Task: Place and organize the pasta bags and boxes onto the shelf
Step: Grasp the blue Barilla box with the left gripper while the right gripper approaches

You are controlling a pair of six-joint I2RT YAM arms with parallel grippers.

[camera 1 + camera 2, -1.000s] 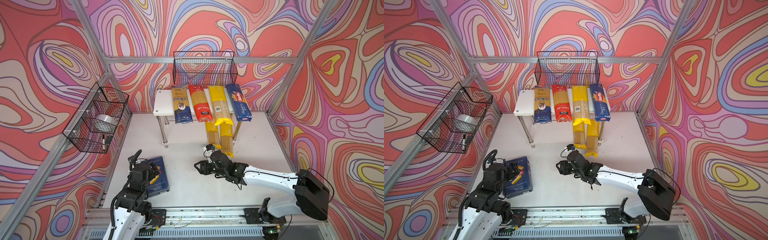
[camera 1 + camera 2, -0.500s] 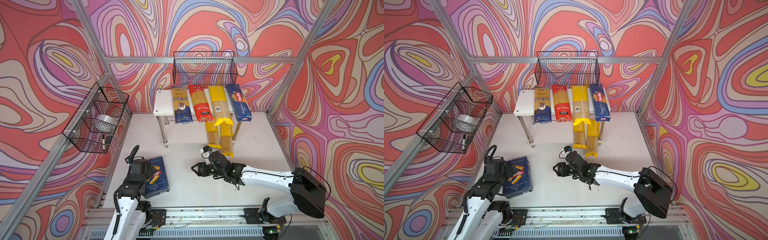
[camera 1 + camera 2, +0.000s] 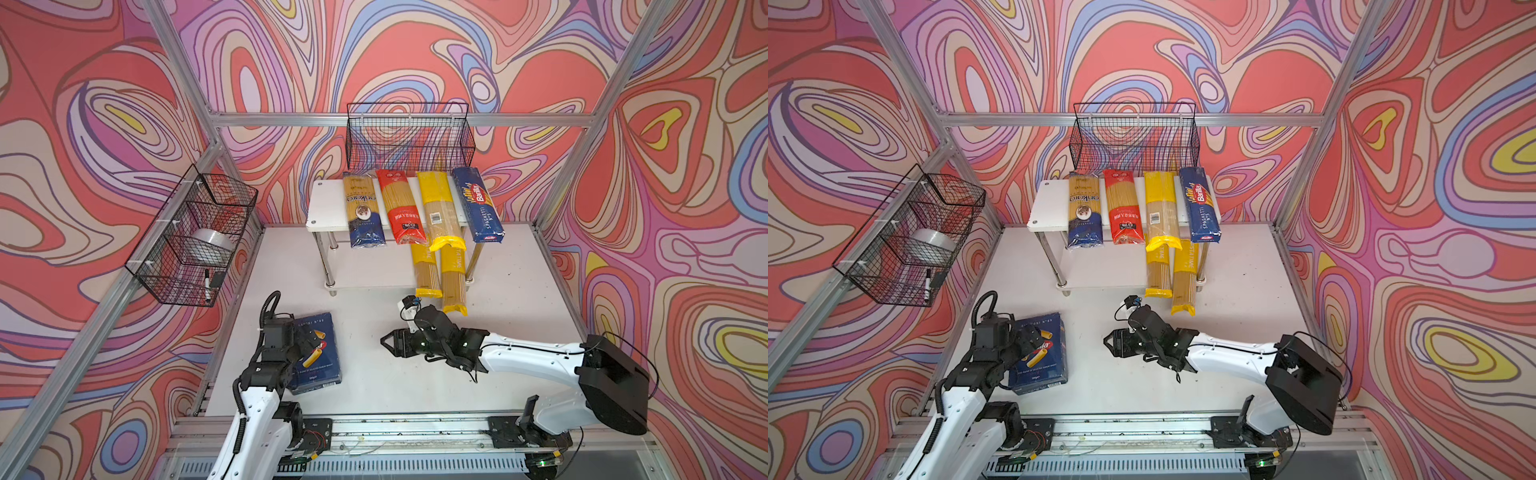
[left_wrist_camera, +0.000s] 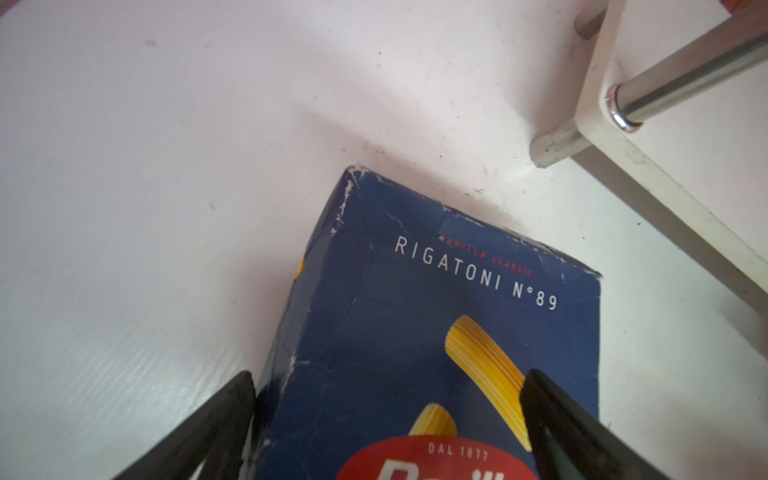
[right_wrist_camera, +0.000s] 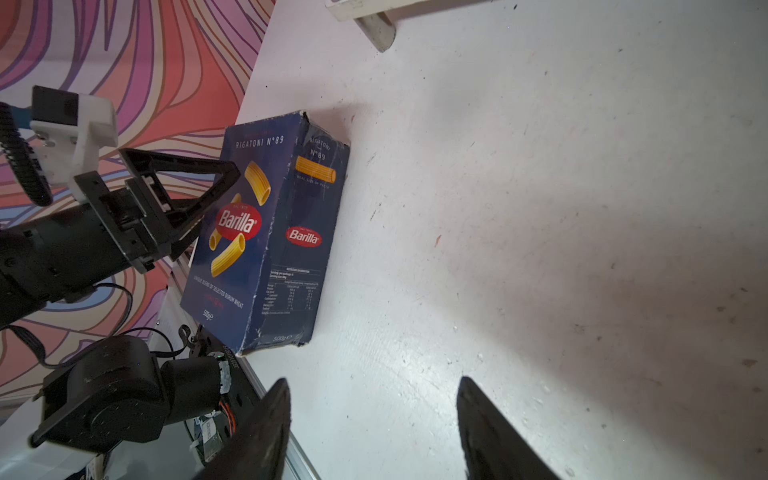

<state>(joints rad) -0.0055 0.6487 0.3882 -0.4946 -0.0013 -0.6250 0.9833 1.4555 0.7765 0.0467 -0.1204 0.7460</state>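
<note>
**Left gripper** (image 3: 311,338) (image 4: 388,376): sits in front of the small two-tier white board shelf with chrome tube legs (image 3: 326,203), off its left front corner. It is directly over the wide dark blue cardboard Barilla rigatoni box (image 3: 318,361) (image 5: 266,232). The jaws are spread. In the left wrist view, one finger (image 4: 224,415) sits beside the long side of the box and the other is over its printed face. Nothing is pinched.

**Rigatoni box:** lies flat, face up, on the white tabletop (image 3: 374,395). It is in front of the shelf's left front leg and apart from it, on neither tier.

**Right gripper** (image 3: 385,343) (image 5: 370,386): sits in front of the middle of the shelf, low over the tabletop. It points toward the rigatoni box and is well apart from it. The jaws stand apart and hold nothing.

**Lower tier, right end:** one yellow-ended clear spaghetti packet (image 3: 424,266) and a second yellow-ended packet (image 3: 453,278) lie side by side. Their near ends overhang the front edge.

**Upper tier, left to right:**
- gold-and-navy clear spaghetti packet with round emblem (image 3: 363,212)
- red-ended clear spaghetti packet (image 3: 399,208)
- third yellow-ended packet (image 3: 438,212)
- long narrow dark blue Barilla spaghetti box (image 3: 478,205)

All four lie front to back and overhang the front edge.

**Behind the shelf:** a black wire mesh basket (image 3: 409,137) hangs on the back wall.

**Left of the shelf:** a second black wire basket (image 3: 174,266) on the side wall holds a roll of clear tape (image 3: 212,243) and a black marker (image 3: 206,284).
</note>
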